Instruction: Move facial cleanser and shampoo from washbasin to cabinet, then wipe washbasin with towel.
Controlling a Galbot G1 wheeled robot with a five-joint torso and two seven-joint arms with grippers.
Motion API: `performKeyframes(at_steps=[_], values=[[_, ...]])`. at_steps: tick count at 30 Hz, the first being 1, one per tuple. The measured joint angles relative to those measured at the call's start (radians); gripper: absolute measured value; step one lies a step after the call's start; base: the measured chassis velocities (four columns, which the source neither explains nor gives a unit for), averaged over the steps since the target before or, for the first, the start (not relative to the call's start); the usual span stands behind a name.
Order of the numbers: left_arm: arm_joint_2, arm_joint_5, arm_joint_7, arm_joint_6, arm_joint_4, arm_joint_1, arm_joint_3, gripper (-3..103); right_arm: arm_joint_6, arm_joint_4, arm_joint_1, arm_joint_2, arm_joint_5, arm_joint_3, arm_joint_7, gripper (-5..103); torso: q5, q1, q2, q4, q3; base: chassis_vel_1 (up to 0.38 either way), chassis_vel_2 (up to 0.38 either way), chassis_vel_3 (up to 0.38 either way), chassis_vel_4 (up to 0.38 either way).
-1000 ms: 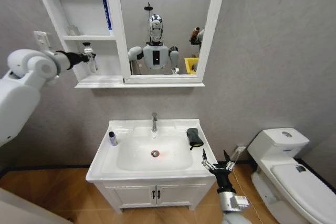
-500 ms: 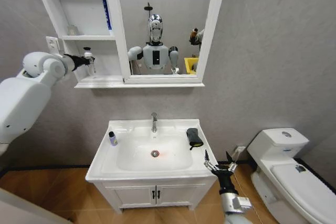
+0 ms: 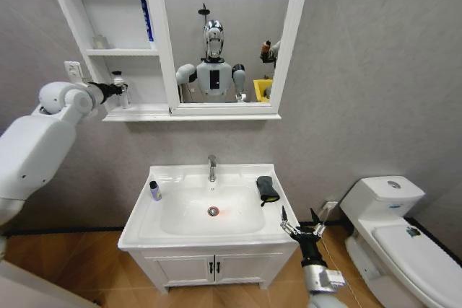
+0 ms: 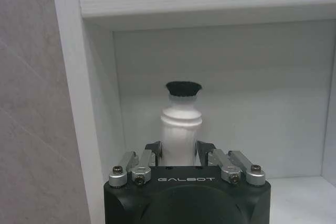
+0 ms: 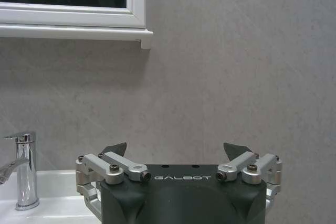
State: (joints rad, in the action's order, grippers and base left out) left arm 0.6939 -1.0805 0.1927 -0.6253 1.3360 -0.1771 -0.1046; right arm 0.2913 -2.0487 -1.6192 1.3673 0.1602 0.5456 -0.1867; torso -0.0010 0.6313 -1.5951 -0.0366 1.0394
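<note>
My left gripper (image 3: pixel 115 90) reaches into the cabinet (image 3: pixel 123 52) at its lower open shelf. It is opening around a white bottle with a black cap (image 3: pixel 119 86), which stands upright between the fingers (image 4: pixel 152 150) in the left wrist view as the bottle (image 4: pixel 181 127). I cannot tell whether it is the cleanser or the shampoo. A small purple bottle (image 3: pixel 154 190) stands on the washbasin (image 3: pixel 137 229) at its left rim. The dark towel (image 3: pixel 267 188) lies on the right rim. My right gripper (image 3: pixel 299 223) hangs open by the basin's front right corner, also seen as the gripper (image 5: pixel 177 150).
A chrome tap (image 3: pixel 211 168) stands at the back of the bowl. The mirror (image 3: pixel 224 34) fills the cabinet's right part. A white toilet (image 3: pixel 390 214) sits at the right. The vanity doors (image 3: pixel 213 268) are below the basin. A small item (image 3: pixel 99 41) rests on the upper shelf.
The left arm has come lower and closer to the cabinet, bringing the white bottle down to the lower shelf. The right gripper has sunk slightly.
</note>
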Motion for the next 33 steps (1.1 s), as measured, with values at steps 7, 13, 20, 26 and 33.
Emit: performKeyframes(at_steps=[7,13,20,26,33], values=[[-0.048,0.025,-0.006,0.0,0.103,0.074,0.051,64,0.0,-0.001,0.001,0.003,-0.002,-0.006,0.0,100,0.0007,0.0,0.0,0.0,0.0,0.0,0.0,0.0,0.0],[-0.145,0.02,0.017,-0.001,0.285,0.275,0.167,85,-0.004,-0.008,0.006,0.005,-0.013,-0.022,0.0,100,0.0008,0.0,0.0,-0.0001,0.0,0.0,0.0,0.0,0.0],[-0.237,-0.04,0.02,0.074,0.481,0.437,0.248,100,-0.006,-0.011,0.007,0.008,-0.022,-0.031,0.0,100,0.0011,0.0,0.0,-0.0001,0.0,0.0,0.0,0.0,0.0],[-0.253,-0.02,0.029,0.15,0.598,0.654,0.348,100,0.0,-0.02,-0.011,0.016,-0.025,-0.025,0.0,100,0.0013,0.0,0.0,0.0002,0.0,0.0,0.0,0.0,0.0],[-0.097,0.219,0.024,0.37,0.58,1.01,0.452,100,0.021,-0.005,-0.028,0.017,-0.014,-0.006,-0.002,100,0.0006,0.0,0.0,0.0002,0.0,0.0,0.0,0.0,0.0]])
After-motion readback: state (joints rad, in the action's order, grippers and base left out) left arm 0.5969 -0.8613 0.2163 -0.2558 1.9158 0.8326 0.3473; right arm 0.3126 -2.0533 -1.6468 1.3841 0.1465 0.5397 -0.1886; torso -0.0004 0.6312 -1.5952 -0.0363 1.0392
